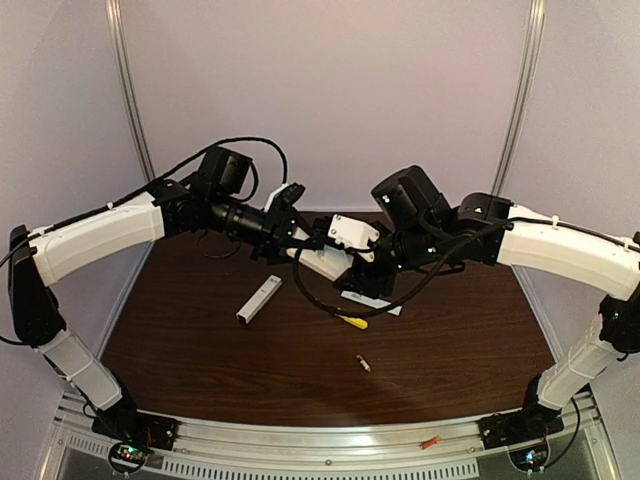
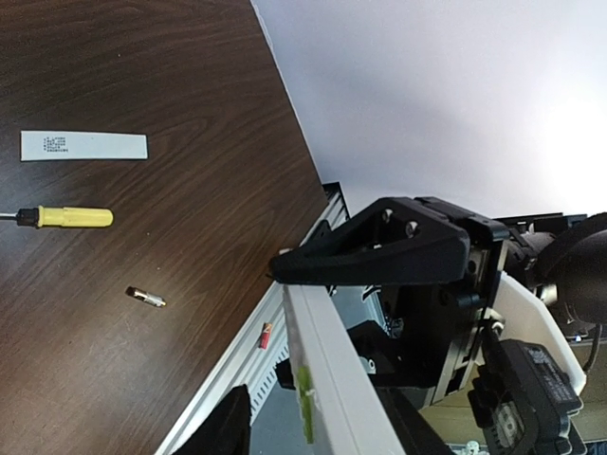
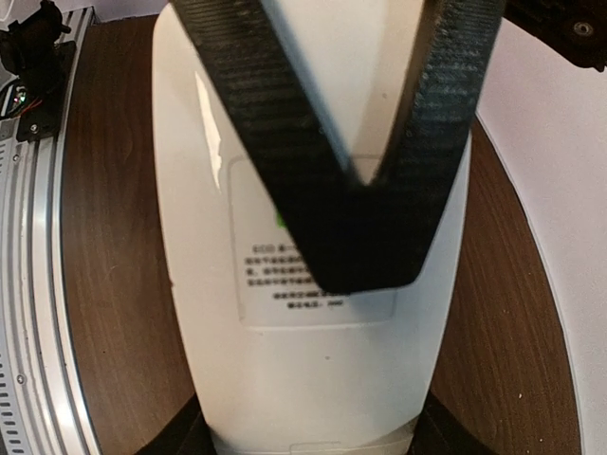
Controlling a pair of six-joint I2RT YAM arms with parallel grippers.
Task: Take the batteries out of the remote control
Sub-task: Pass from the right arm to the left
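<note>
Nearest, on the aluminium rail between the arm bases, lies a small red cell. Just beyond it, on the brown table, one battery lies alone, well apart from everything else. Farther in is the yellow-handled screwdriver, with a white printed strip just past it and a white bar off to the left. Above these the two arms meet. The left arm climbs from its near-left base, bends at a high elbow by the wall and sends its white forearm inward. The right arm mirrors it from the near-right corner. Their wrists come together over the far half of the table, holding the white remote control in the air between them. The right gripper clamps the remote by its long sides; its wrist view shows a dark finger at either edge of the white body. The left gripper comes in from the other end with its fingers straddling the remote. In the right wrist view one finger lies across the remote's labelled back, while in the left wrist view both fingers show only at the frame's bottom edge. Whether this pair actually pinches cannot be told. No battery is visible in the remote itself from these angles.
</note>
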